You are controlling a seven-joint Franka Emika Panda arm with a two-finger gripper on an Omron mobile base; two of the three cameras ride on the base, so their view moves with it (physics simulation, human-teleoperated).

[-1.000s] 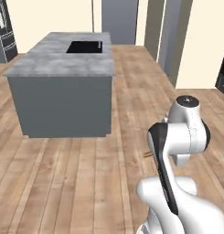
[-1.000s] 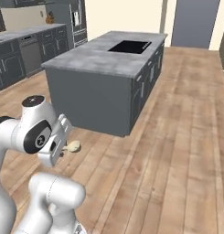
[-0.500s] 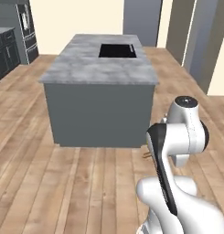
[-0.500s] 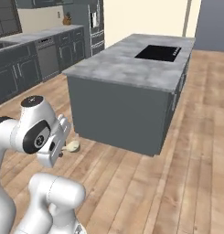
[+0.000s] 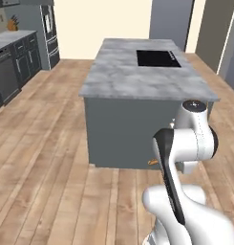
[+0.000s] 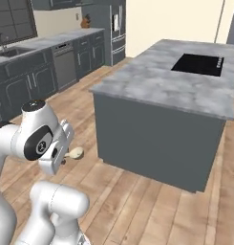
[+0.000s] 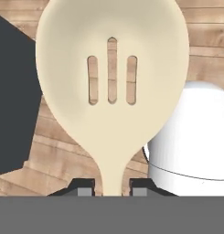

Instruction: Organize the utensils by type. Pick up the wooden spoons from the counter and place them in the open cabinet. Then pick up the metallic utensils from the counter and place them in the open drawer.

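Observation:
My gripper [image 7: 112, 187] is shut on the handle of a wooden spoon [image 7: 111, 91]. The spoon has a pale cream slotted bowl that stands close before the hand camera. From the right base view the cream bowl [image 6: 76, 153] sticks out of the gripper [image 6: 66, 156], held low in front of the arm over the wood floor. In the left base view the spoon's orange-brown handle end [image 5: 152, 162] peeks out beside the arm. A marble counter [image 6: 51, 42] runs along the left wall. The metallic utensils, the open cabinet and the drawer are out of view.
A grey kitchen island [image 5: 137, 76] with a black cooktop [image 5: 158, 58] stands straight ahead, close to the arm. Lower cabinets, a dishwasher [image 6: 65, 64] and a fridge [image 6: 117, 28] line the left wall. Wood floor [image 5: 47, 158] lies open to the left of the island.
The whole picture has shifted: the base has moved and the island now sits nearer and more centred. The arm's pose and its hold on the spoon are unchanged.

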